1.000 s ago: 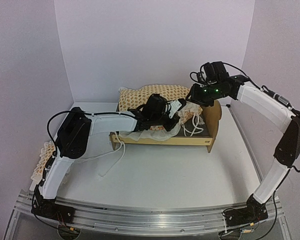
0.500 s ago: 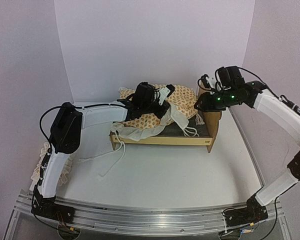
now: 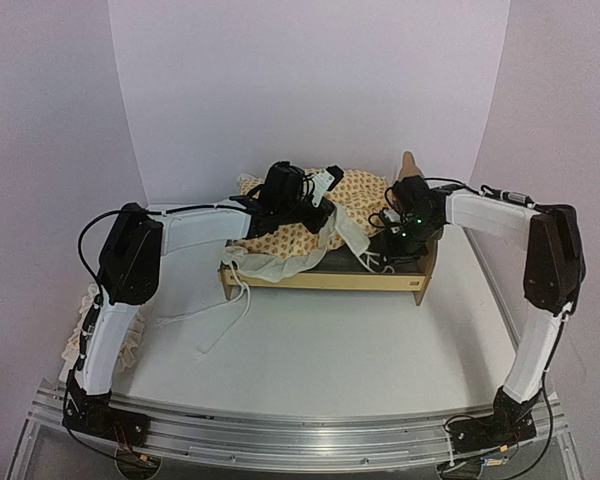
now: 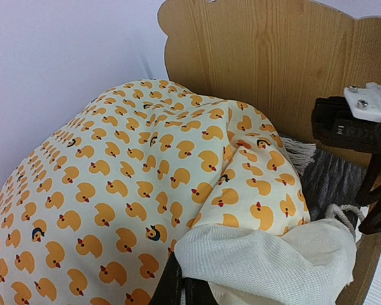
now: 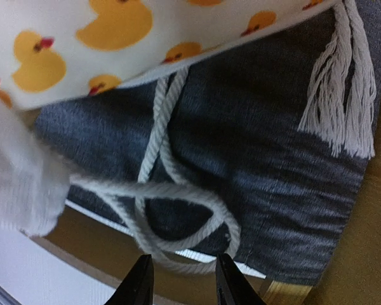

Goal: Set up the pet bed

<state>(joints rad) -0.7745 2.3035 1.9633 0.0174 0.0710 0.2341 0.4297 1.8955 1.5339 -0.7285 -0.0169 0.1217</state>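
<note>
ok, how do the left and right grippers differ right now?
The left gripper is shut, pinching a white cloth lying over the duck-print cushion; the right gripper is open and holds nothing. The left gripper sits higher, with the cushion bunched ahead of it; the right gripper is low over the grey base of the pet bed, with a tie cord just beyond its tips. Both are over the bed.
</note>
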